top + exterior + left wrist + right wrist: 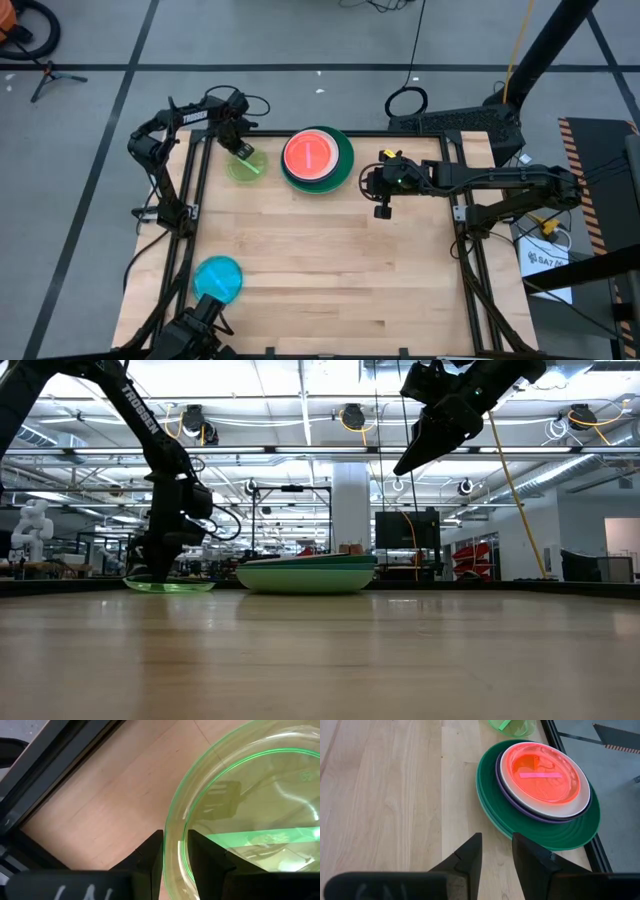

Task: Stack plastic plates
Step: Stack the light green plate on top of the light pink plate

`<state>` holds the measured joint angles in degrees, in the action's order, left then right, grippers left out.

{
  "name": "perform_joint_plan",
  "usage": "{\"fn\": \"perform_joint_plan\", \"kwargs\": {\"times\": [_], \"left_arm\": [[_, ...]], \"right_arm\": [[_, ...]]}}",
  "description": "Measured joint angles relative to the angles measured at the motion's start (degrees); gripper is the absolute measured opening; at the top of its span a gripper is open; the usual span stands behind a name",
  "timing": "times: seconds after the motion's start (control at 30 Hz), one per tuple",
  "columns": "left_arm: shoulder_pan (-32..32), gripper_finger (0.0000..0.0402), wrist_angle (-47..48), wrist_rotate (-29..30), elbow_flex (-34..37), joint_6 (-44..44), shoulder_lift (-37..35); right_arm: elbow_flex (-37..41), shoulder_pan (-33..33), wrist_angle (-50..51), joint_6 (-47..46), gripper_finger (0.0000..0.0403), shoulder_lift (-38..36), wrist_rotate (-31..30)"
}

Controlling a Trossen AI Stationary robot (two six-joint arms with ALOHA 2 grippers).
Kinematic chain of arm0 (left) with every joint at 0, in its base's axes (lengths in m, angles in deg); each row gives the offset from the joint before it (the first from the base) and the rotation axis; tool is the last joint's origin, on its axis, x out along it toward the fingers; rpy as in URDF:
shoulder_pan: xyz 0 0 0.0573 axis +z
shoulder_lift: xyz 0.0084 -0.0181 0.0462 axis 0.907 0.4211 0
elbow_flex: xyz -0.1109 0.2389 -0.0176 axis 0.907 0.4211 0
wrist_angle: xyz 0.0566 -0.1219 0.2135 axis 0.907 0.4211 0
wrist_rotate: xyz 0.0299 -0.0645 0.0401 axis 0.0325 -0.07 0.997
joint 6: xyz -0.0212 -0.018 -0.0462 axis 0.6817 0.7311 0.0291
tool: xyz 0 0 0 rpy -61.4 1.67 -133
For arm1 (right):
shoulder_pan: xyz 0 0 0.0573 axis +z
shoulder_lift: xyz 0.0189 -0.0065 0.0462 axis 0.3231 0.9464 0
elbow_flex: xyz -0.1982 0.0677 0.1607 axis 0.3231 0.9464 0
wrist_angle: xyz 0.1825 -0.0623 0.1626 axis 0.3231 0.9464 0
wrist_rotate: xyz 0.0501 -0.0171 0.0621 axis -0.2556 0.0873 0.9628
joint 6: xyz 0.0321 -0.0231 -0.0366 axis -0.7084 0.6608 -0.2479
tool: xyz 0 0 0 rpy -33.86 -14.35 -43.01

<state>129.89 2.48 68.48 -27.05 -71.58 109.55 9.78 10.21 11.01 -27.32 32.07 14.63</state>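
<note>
Yellow-green plate (260, 815) sits with its rim between your left jaws (175, 852), right beside the stack (318, 158). Pinch it, lift it, carry it over; your right jaws (496, 851) hover empty, slightly apart.

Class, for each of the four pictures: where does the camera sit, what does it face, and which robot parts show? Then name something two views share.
High: overhead, looking down; both arms, table, blue plate.
Low: table height, looking level; stack.
Left wrist: left gripper part open around yellow-green plate rim.
Right wrist: right gripper open, empty, facing stack.
Shared: pink plate tops the stack in the high and right wrist views.
</note>
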Motion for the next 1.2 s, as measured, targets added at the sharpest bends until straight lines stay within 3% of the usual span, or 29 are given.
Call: {"fn": "perform_joint_plan", "kwargs": {"times": [0.17, 0.53, 0.83, 1.2], "left_arm": [[0.00, 0.0089, 0.00, 0.00, 0.00, -0.06, -0.02], [0.02, 0.0012, 0.15, 0.00, 0.00, 0.00, -0.02], [0.17, 0.0007, 0.74, -0.02, 0.00, -0.02, -1.10], [1.39, 0.0006, 3.47, -0.01, -2.42, 0.35, -9.62]], "right_arm": [[0.00, 0.00, 0.00, 0.00, 0.0100, 0.00, 0.00], [0.01, 0.00, 0.00, 0.00, 0.0100, 0.00, 0.00], [0.00, 0.00, 0.00, 0.00, 0.0100, 0.00, 0.00], [0.00, 0.00, -0.02, -0.01, 0.0100, 0.00, -0.02]]}}
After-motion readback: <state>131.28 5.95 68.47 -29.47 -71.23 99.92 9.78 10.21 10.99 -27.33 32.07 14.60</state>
